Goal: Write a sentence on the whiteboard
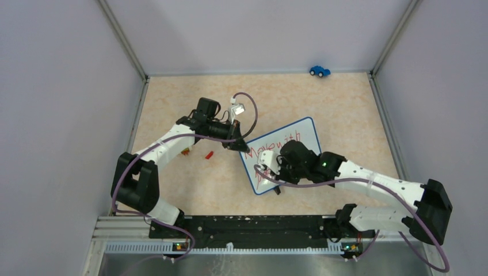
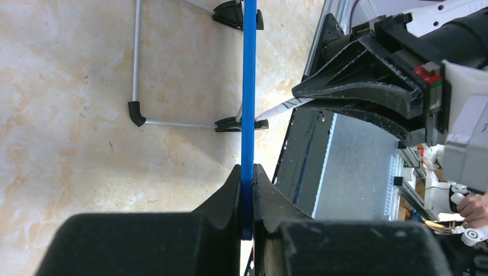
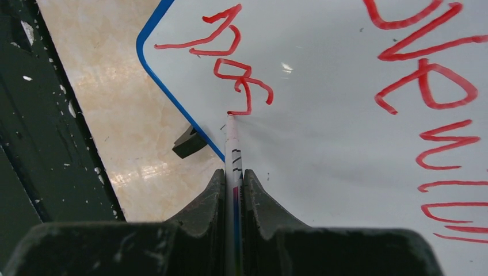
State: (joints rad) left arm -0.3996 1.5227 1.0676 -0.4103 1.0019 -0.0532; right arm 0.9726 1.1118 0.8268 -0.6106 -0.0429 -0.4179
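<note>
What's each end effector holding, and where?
Left end effector: whiteboard, by its blue rim. Right end effector: marker, by its barrel near the tip.

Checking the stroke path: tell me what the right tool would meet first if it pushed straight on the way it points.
The whiteboard: the marker clamped in the right tool seems to touch its white face at the end of the red lettering.
</note>
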